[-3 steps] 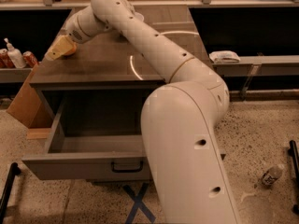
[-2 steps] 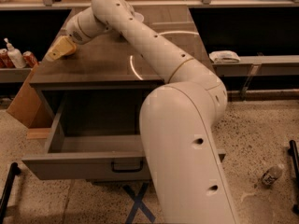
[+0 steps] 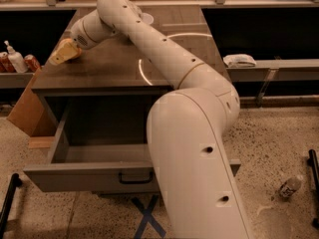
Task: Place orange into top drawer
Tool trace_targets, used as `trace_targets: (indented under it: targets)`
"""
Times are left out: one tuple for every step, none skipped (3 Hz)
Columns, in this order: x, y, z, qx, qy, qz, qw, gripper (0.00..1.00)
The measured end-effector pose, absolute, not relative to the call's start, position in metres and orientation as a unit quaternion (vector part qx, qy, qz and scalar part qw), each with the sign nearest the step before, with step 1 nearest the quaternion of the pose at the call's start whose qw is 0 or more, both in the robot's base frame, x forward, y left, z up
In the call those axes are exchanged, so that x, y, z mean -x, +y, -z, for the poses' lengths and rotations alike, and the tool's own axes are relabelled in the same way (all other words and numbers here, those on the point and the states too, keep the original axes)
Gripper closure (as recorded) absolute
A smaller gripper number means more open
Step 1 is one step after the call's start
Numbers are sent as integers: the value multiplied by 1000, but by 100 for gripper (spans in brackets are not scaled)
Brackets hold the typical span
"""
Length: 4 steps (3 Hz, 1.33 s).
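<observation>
Almost nothing moves: the gripper stays low over the left edge of the counter, its grasp beyond my telling, the orange partly in sight at its fingers, while the top drawer gapes open, unfilled I judge.

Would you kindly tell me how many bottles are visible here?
2: a white pump bottle on the left shelf, beyond the gripper at the left edge of the counter, and a plastic bottle lying on the floor at right. The arm may hide others.
</observation>
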<state>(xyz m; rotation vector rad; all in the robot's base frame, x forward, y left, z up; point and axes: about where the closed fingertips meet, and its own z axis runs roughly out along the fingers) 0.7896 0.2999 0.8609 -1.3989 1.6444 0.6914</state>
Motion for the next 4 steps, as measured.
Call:
trace_targets:
  targets:
    - [-788,301,-858,558,661,-278,418,43]
    - [-787,302,-857,558,663,-279,413,66]
    - [-784,304,-859,560,663,-279,410,89]
    - [-778,302,-884,566,647,-273,432,100]
